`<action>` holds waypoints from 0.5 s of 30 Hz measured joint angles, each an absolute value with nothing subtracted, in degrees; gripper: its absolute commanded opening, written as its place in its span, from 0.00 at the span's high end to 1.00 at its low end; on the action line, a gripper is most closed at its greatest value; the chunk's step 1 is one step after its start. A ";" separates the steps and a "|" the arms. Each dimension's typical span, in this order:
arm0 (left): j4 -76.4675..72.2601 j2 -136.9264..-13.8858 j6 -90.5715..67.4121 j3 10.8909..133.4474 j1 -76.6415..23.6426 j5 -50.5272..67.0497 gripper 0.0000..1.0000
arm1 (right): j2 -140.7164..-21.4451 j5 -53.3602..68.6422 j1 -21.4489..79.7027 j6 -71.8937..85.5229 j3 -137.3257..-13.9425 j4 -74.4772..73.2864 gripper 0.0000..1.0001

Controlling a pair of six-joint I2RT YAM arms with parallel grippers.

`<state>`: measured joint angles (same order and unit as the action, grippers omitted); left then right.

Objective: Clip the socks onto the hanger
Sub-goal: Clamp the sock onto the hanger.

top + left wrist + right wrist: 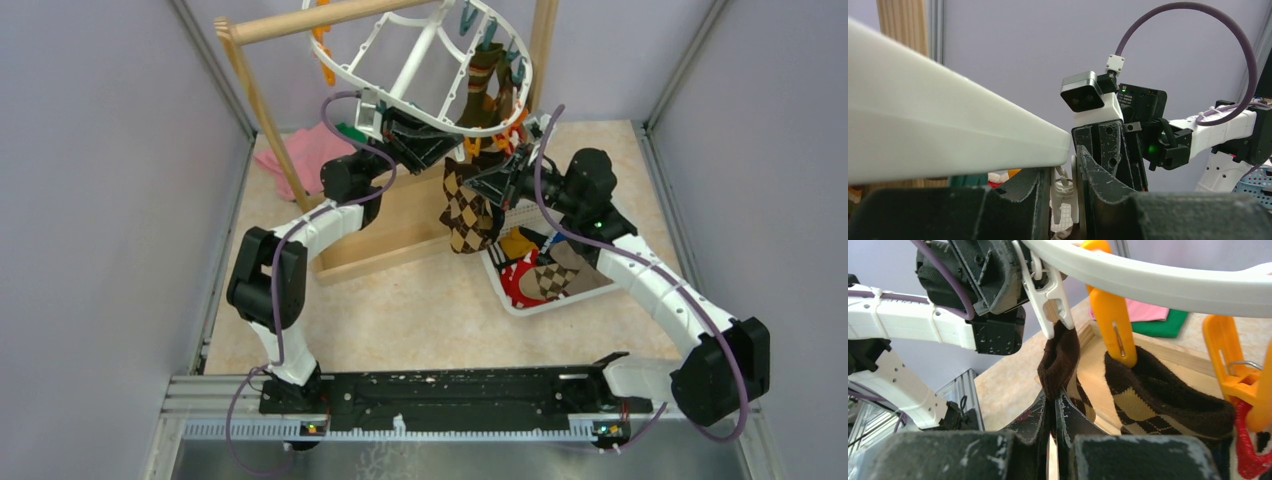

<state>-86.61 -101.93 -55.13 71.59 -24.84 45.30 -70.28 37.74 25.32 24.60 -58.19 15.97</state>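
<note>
Colour rundown: the hanger (1148, 282) is plain white, with orange clips (1113, 320), teal clips (470, 15) and one white clip (1050, 295). The argyle sock (468, 210) is dark brown with tan and cream diamonds (the cuff is solid chocolate brown, no pattern). The striped sock (485, 85) is brown and green. The basket (500, 283) is white, and in it there's a mustard yellow sock (517, 243) and a red-and-white sock (520, 275). The pink cloth (310, 150) and green cloth (1160, 327) are both plain, and the cables (1198, 10) are purple.
</note>
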 measured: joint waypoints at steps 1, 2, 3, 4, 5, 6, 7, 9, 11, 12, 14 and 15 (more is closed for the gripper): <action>-86.63 -101.93 -55.20 71.59 -24.82 45.39 0.78 | -70.28 37.89 25.43 24.56 -58.19 15.94 1.00; -86.63 -101.93 -55.29 71.59 -24.80 45.41 0.78 | -70.28 38.26 25.56 24.51 -58.19 15.90 1.00; -86.63 -101.93 -55.37 71.59 -24.77 45.41 0.78 | -70.28 38.52 25.67 24.49 -58.19 15.90 1.00; -86.63 -101.93 -55.40 71.61 -24.75 45.43 0.78 | -70.28 38.76 25.76 24.47 -58.19 15.88 1.00; -86.63 -101.97 -55.44 71.68 -24.73 45.45 0.78 | -70.28 38.87 25.76 24.49 -58.19 15.88 1.00; -86.67 -102.06 -55.48 71.81 -24.73 45.50 0.78 | -70.28 38.89 25.76 24.49 -58.19 15.92 1.00; -86.78 -102.19 -55.53 72.03 -24.73 45.58 0.78 | -70.28 38.87 25.76 24.49 -58.19 15.94 1.00; -86.87 -102.32 -55.66 72.23 -24.73 45.63 0.78 | -70.28 38.68 25.76 24.53 -58.19 15.99 1.00; -86.91 -102.32 -55.83 72.23 -24.71 45.65 0.78 | -70.28 38.26 25.76 24.58 -58.22 16.10 1.00; -86.91 -102.32 -55.88 72.23 -24.71 45.65 0.78 | -70.28 37.95 25.76 24.62 -58.24 16.21 1.00; -86.91 -102.32 -55.90 72.25 -24.71 45.63 0.78 | -70.28 37.34 25.76 24.73 -58.24 16.49 1.00; -86.91 -102.32 -55.94 72.25 -24.71 45.65 0.78 | -70.28 37.12 25.76 24.93 -58.24 16.73 1.00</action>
<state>-86.91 -102.32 -55.94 72.25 -24.71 45.65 -70.28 37.12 25.76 24.93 -58.24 16.73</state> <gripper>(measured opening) 0.279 0.012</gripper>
